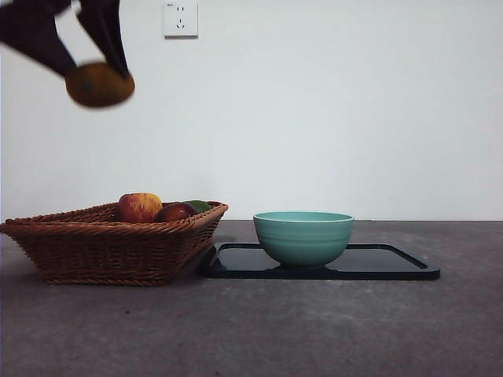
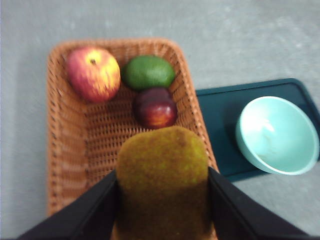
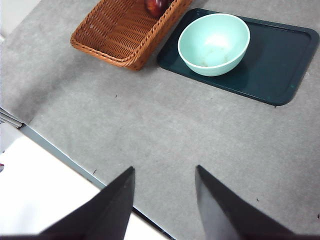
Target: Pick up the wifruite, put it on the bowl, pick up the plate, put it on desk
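Kiwifruit fills the left wrist view, brown and fuzzy, clamped between the two jaws of your left gripper, which press its two sides. It hangs high above the wicker basket, well clear of the red-yellow apple, the green fruit and the dark red fruit that lie inside.

Your main risk, as I judge it, is the carry across to the mint-green bowl: the fruit is round and held only by its flanks, so a quick swing could let it slip and drop back into the basket or onto the counter. Lower it close before you let go, or it may bounce out, or knock the bowl along the black tray it stands on.

Beside the basket, the bowl looks empty. Your right gripper waits above bare counter, well apart from the basket, jaws spread and holding nothing
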Robot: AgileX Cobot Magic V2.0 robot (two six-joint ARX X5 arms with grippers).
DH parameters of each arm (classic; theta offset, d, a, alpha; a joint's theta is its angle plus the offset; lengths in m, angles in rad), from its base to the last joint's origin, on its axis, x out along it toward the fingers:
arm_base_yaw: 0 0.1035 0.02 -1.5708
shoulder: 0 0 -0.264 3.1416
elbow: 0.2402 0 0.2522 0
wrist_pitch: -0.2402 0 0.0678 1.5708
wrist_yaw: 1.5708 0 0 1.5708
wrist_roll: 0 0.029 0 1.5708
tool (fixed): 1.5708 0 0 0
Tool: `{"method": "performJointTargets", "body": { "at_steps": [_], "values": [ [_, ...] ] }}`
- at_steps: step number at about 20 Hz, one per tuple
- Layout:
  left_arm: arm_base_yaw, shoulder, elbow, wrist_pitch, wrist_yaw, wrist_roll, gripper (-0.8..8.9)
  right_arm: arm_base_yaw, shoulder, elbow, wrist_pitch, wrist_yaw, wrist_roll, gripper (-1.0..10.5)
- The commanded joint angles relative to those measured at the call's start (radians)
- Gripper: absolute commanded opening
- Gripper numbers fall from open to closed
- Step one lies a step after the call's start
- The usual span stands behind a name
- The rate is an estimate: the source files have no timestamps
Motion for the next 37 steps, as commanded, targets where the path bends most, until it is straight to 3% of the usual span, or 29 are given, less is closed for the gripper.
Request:
{"method": "performJointTargets", "body": {
  "at_steps": [1, 13, 20, 22, 25, 27, 37],
  "values": [
    [-0.003, 0.024, -0.073, 0.114, -0.032, -0.02, 2.1, 0.005, 0.004, 0.016, 0.007, 0.003, -0.008, 1.9],
    [-0.003, 0.328, -0.129, 0.301, -0.06, 0.054, 2.15, 0.005, 0.004, 0.016, 0.008, 0.003, -0.007, 1.9],
    [-0.003, 0.41, -0.129, 0.331, -0.068, 0.061, 2.18, 0.005, 0.004, 0.016, 0.007, 0.003, 0.0, 1.9],
    [-0.003, 0.415, -0.129, 0.328, -0.068, 0.06, 2.24, 0.005, 0.004, 0.016, 0.007, 0.003, 0.0, 1.9],
    [-0.003, 0.415, -0.129, 0.327, -0.068, 0.053, 3.47, 0.005, 0.004, 0.016, 0.008, 0.003, 0.0, 1.9],
    [-0.005, 0.415, -0.129, 0.323, -0.068, 0.053, 3.72, 0.005, 0.004, 0.016, 0.008, 0.003, 0.0, 1.9],
    [-0.005, 0.278, -0.125, 0.275, -0.067, 0.055, 3.76, 0.005, 0.004, 0.016, 0.013, 0.003, 0.0, 1.9]
  ]
}}
